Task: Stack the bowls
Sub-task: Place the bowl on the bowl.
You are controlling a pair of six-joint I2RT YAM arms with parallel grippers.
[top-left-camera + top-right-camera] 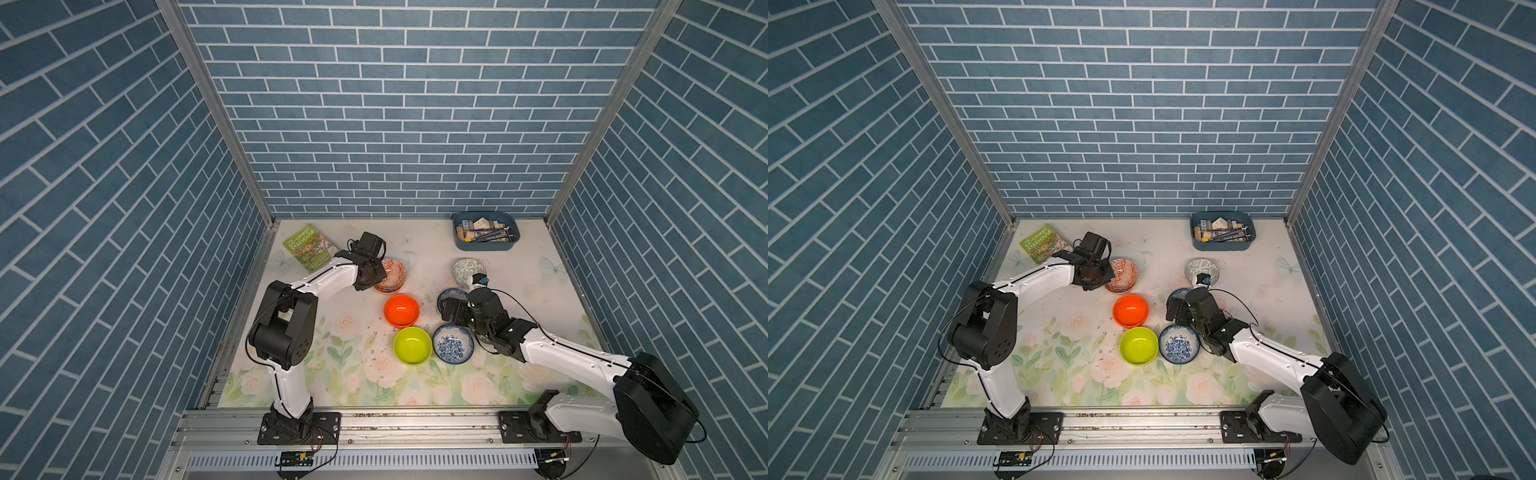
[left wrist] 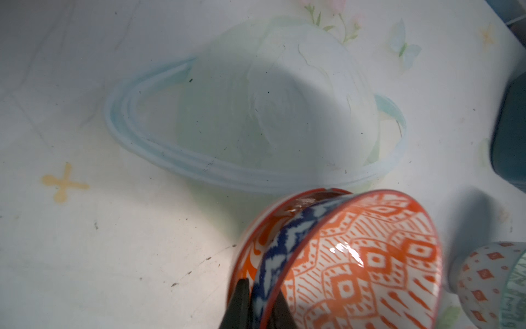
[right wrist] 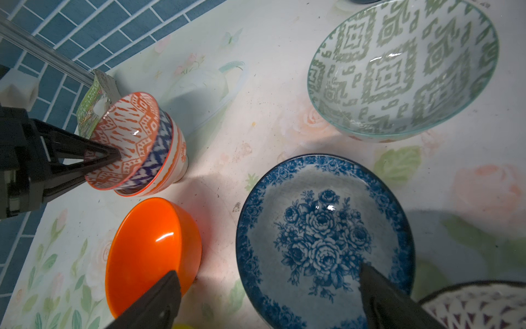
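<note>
The left gripper [image 2: 262,287] straddles the rim of the upper orange-white bowl [image 2: 370,256], one finger inside, one outside. Pinching or slack, I cannot tell. That bowl sits tilted inside the lower orange-white bowl [image 3: 178,151], a little left of the middle, towards the back of the surface [image 1: 353,374]. The right gripper [image 3: 270,302] hangs wide apart above the blue floral bowl [image 3: 321,228], beside the orange bowl [image 3: 150,250].
</note>
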